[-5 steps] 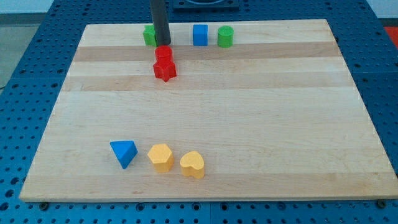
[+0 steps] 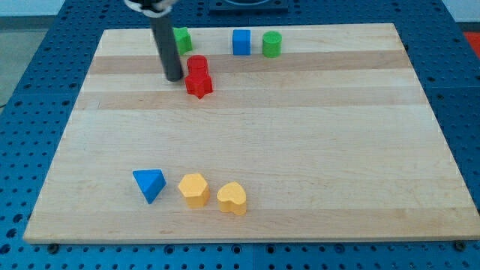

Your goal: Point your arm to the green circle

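Observation:
The green circle, a short green cylinder, stands near the view's top edge of the board, right of a blue square block. My tip rests on the board well to the left of the green circle, just left of the two red blocks. A second green block sits behind and slightly right of the rod, partly hidden by it.
A red cylinder and a red star block sit touching right beside my tip. A blue triangle, a yellow hexagon and a yellow heart lie near the view's bottom. The wooden board rests on a blue pegboard table.
My tip has moved toward the view's bottom and to the left, from just behind the red cylinder to the left side of the red blocks. The blocks have not moved.

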Robot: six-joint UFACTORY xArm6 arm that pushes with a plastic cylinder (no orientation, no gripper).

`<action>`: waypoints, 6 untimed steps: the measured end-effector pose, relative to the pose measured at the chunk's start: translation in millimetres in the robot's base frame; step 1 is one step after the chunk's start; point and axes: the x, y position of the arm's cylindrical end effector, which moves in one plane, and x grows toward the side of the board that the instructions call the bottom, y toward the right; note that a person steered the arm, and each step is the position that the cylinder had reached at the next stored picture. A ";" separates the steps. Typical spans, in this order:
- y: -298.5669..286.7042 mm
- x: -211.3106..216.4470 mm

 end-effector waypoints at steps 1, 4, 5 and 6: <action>38.6 0.5; 46.9 7.4; 97.6 8.1; 152.3 43.7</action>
